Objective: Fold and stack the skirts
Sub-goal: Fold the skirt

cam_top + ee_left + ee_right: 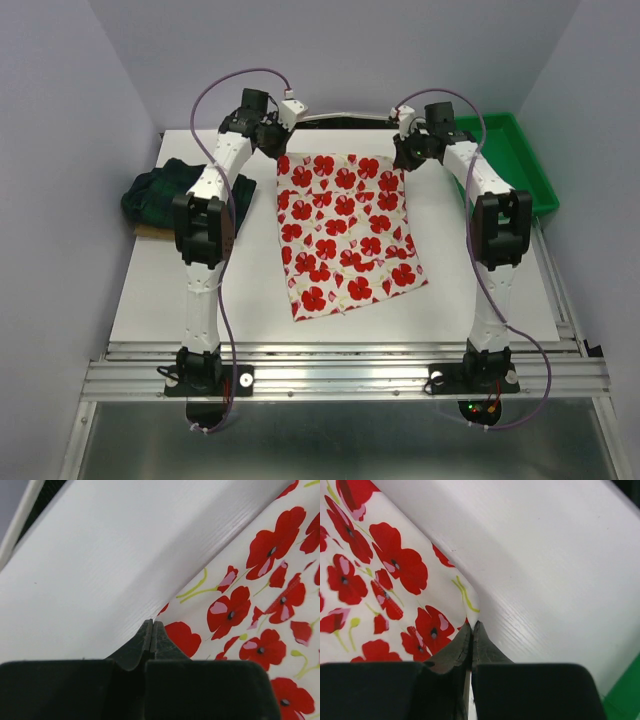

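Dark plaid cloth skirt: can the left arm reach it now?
Probably not yet: the left hand is shut on a corner of the white poppy-print cloth skirt. Nothing covers the dark plaid skirt.

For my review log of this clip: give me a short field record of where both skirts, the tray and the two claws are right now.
poppy-print skirt: in the middle of the table, far edge held up by both claws, unfolded
plaid skirt: bunched near the table's left edge, beyond the left arm
green tray: far right of the table
left claw: shut on the poppy-print skirt's far left corner
right claw: shut on its far right corner
stack: not yet begun
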Controlling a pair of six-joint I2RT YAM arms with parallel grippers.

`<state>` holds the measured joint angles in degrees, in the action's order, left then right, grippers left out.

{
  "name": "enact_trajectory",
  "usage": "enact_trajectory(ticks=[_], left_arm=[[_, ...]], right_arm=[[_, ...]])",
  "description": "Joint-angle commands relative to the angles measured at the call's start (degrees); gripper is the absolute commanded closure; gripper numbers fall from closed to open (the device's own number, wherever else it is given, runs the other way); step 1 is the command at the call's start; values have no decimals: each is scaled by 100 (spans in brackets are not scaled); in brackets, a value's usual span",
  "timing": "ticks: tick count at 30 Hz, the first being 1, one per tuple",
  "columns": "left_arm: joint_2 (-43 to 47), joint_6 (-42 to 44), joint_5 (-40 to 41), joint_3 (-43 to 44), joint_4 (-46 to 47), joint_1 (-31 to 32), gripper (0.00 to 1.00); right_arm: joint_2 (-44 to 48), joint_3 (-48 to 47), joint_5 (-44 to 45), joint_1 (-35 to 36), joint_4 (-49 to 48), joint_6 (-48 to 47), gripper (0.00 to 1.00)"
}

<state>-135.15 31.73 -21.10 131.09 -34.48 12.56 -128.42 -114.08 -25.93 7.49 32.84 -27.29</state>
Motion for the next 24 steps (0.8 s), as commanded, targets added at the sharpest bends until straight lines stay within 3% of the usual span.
enact_trajectory(ticks=[1, 6, 14, 22, 24], left_arm=[[1446, 132, -201, -653, 187, -131, 100], [2543, 316, -412, -1769, 135, -122, 100], [4197, 773, -746, -4238, 29, -34, 100], [5666, 1028, -1115, -6899, 301, 720, 100], [5754, 1011, -1063, -7332, 406, 1359, 100]], right_arm=[[1028, 271, 36, -45, -278, -329, 99], [1661, 992, -113, -45, -305, -690, 99], [2856, 2635, -614, -45, -269, -1796, 99], [4307, 5666, -782, -45, -1136, -3228, 99], [4553, 6141, -686, -45, -1463, -3291, 78]])
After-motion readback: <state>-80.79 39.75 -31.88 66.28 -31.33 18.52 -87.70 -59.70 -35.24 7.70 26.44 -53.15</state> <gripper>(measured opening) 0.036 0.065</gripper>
